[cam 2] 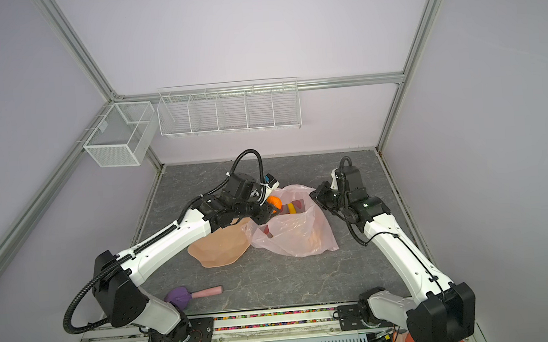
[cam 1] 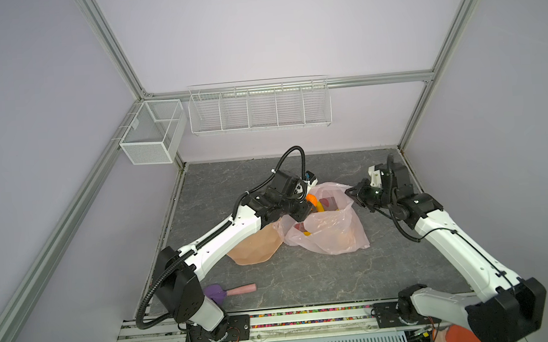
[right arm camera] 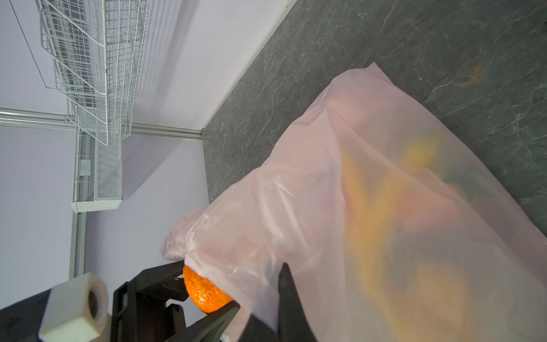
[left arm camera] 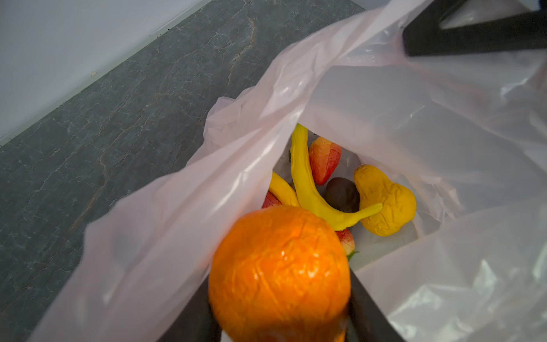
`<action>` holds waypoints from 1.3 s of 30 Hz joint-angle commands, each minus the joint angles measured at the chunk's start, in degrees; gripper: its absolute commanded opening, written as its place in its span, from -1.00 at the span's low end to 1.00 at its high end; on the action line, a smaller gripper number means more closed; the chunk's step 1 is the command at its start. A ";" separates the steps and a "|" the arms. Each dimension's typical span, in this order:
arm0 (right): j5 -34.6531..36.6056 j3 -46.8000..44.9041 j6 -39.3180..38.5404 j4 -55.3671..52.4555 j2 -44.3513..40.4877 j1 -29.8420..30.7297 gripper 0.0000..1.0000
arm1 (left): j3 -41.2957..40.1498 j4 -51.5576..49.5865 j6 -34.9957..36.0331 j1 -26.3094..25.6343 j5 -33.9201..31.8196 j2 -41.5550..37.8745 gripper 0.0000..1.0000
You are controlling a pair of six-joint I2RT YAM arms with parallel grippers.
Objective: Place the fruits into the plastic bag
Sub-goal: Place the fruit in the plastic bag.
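The pink plastic bag (cam 1: 333, 230) (cam 2: 297, 236) lies mid-table with its mouth held up. My right gripper (cam 1: 350, 194) (right arm camera: 275, 296) is shut on the bag's edge at the right side of the mouth. My left gripper (cam 1: 306, 206) (left arm camera: 279, 275) is shut on the round orange (cam 1: 311, 198) (left arm camera: 279, 284) (right arm camera: 204, 293), just over the mouth's left rim. Inside the bag (left arm camera: 414, 133), the left wrist view shows yellow bananas (left arm camera: 305, 177), a red-yellow fruit (left arm camera: 324, 160), a dark purple fruit (left arm camera: 342, 195), a yellow pear-shaped fruit (left arm camera: 384, 201) and a strawberry (left arm camera: 346, 239).
A peach wavy-edged dish (cam 1: 254, 245) lies left of the bag, partly under my left arm. A purple-headed brush with a pink handle (cam 1: 228, 292) lies near the front left. White wire baskets (cam 1: 258, 107) and a mesh box (cam 1: 151, 134) hang on the back walls.
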 commanded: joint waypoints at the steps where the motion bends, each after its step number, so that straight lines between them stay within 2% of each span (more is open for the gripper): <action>1: 1.03 0.65 -0.61 -0.58 -1.50 0.02 -0.87 | 0.45 -0.30 2.23 -0.72 1.68 0.03 -0.46; 10: 0.68 0.93 -0.51 -0.12 -0.58 0.03 -0.87 | -2.91 -2.89 4.18 -4.50 2.49 0.63 -0.47; 17: 0.83 1.08 -0.53 0.05 -0.30 0.04 -0.87 | -2.40 -5.85 5.34 -6.69 4.45 3.32 -0.47; 23: 0.66 1.17 -0.50 0.36 0.13 0.02 -0.87 | 2.70 -10.56 5.21 -6.91 7.55 9.19 -0.48; 31: 0.66 0.90 -0.42 0.45 0.21 0.03 -0.87 | 12.06 -17.25 5.08 -6.21 7.41 16.94 -0.44; 37: 0.54 0.99 -0.57 0.54 0.48 0.03 -0.87 | 18.56 -19.24 4.46 -5.45 5.77 22.42 -0.25; 39: 0.40 0.90 -0.50 0.82 0.73 0.02 -0.87 | 21.69 -19.63 3.91 -5.35 5.49 24.49 -0.06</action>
